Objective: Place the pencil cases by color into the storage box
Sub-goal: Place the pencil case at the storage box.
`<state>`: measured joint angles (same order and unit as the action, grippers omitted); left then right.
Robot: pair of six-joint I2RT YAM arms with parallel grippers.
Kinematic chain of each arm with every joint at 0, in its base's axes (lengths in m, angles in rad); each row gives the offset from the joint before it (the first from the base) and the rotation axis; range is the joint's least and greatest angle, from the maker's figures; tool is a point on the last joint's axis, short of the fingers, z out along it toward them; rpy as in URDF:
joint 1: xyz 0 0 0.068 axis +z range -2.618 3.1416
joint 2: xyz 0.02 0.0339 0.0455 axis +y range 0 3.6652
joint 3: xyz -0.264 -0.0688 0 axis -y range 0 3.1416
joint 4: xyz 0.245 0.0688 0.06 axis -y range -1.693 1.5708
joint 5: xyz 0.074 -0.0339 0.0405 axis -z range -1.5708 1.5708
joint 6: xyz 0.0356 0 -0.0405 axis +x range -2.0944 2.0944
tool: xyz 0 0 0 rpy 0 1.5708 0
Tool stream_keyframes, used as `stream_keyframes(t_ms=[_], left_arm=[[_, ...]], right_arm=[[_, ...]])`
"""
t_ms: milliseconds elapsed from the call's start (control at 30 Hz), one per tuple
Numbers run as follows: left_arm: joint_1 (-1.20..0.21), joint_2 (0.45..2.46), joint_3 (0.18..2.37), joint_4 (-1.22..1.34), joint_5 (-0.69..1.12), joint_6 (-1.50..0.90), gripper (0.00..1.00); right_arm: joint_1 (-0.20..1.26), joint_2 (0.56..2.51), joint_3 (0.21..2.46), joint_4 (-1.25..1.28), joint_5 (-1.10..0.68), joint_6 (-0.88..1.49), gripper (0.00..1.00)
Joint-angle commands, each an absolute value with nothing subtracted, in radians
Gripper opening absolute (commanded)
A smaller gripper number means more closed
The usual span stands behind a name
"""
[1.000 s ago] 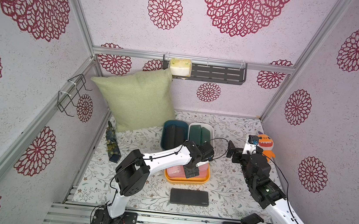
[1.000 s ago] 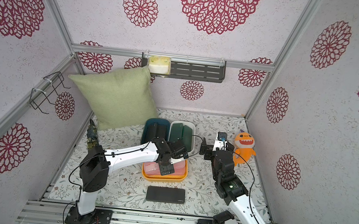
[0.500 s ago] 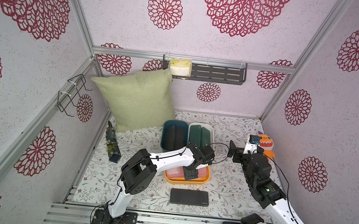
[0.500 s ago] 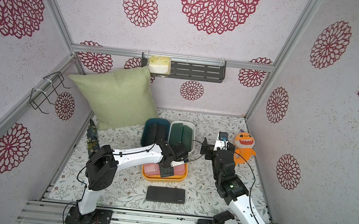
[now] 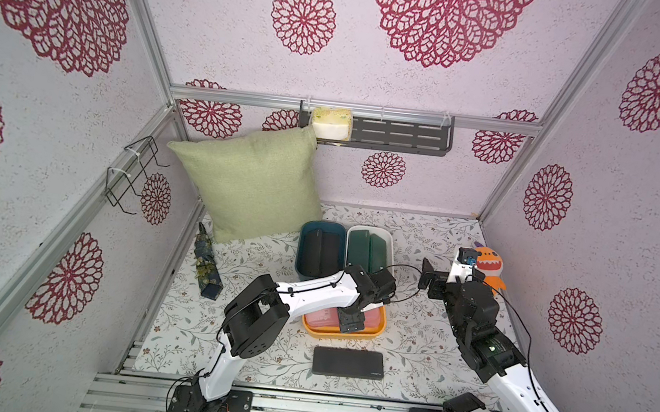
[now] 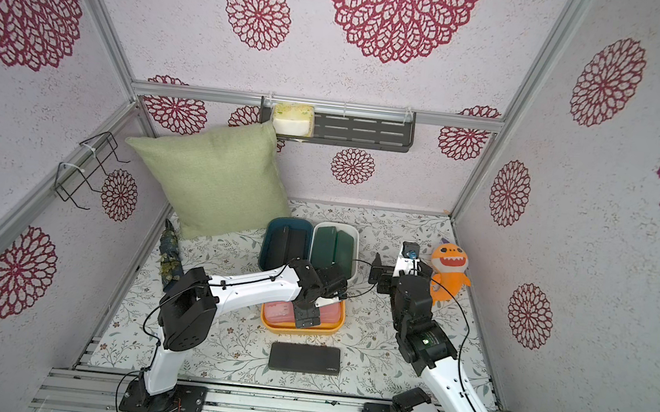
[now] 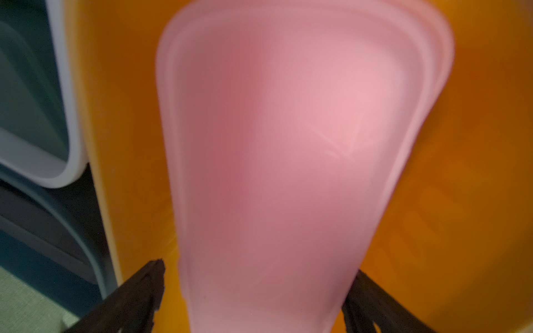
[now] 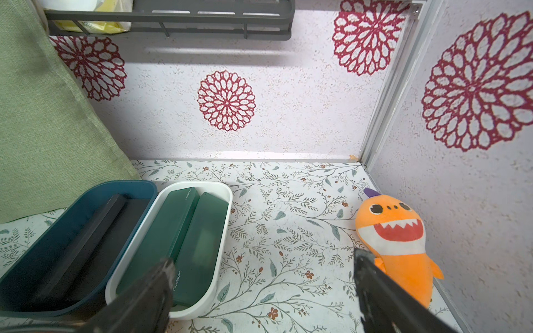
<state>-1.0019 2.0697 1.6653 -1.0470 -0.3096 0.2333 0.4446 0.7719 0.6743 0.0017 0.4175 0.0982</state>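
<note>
Squarely between parted left claw [image 7: 259, 269], pink pencil case [image 7: 288, 144], in orange bin [image 7: 461, 173]

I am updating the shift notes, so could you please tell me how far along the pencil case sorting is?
Done: black cases lie in the blue bin, green cases in the white bin. In hand: the left gripper stands open astride a pink case lying in the orange bin; the right gripper hangs open, empty. Left: one black case lies on the table, outside the bins.
</note>
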Motion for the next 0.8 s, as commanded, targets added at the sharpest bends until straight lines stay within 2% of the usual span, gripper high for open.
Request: stream_keyframes(t_ms=[0,500,767], left_arm=[[-1.018,2.066,1.698,-1.053,-0.331,0.230,0.97],[-1.047,1.985,1.722,-1.083,-0.352,0.198,0.97],[-1.060,1.877,1.665,-1.046,-0.368,0.133,0.97]], right_arm=[[0.439,0.758,0.671,0.019,0.417,0.114,0.99],[0.431,0.751,0.669,0.011,0.410,0.115,0.99],[0.403,0.703,0.672,-0.018,0.486,0.102,0.99]])
